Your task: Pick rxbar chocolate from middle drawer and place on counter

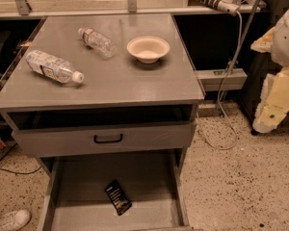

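Observation:
The rxbar chocolate (118,197) is a small flat black wrapper with white print. It lies slightly askew on the floor of the middle drawer (77,186), which is pulled out at the bottom of the view. The counter (135,81) is the flat grey top above it. My gripper (272,107) hangs at the far right edge of the view, above the speckled floor. It is off to the right of the cabinet, well away from the drawer and the bar, and holds nothing that I can see.
Two clear water bottles (53,66) (97,41) lie on their sides on the counter, beside a white bowl (148,48). The upper drawer front with a black handle (108,138) stands slightly out above the open drawer. A cable (226,85) hangs at the right. A shoe (9,219) is at the bottom left.

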`<state>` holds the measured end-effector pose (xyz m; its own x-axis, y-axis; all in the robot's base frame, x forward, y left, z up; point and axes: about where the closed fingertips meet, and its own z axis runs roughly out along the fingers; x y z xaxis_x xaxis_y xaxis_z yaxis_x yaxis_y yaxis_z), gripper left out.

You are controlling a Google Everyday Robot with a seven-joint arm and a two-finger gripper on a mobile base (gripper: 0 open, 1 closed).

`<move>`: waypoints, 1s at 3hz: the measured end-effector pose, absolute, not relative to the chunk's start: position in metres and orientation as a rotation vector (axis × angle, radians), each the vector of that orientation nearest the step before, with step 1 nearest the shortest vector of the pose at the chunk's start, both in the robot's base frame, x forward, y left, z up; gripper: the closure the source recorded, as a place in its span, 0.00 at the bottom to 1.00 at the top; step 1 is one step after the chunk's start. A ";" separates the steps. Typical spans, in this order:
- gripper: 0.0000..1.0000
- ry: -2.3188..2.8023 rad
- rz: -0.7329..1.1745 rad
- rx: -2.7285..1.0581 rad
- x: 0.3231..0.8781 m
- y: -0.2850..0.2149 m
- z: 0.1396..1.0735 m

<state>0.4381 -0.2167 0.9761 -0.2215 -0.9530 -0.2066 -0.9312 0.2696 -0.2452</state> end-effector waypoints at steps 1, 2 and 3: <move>0.00 2.232 -0.098 -1.725 0.438 -0.217 0.976; 0.00 2.235 -0.067 -1.728 0.423 -0.206 0.964; 0.00 2.233 0.004 -1.750 0.400 -0.182 0.935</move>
<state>0.4002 -0.1817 0.9347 -0.2106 -0.9482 -0.2377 -0.9490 0.2567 -0.1831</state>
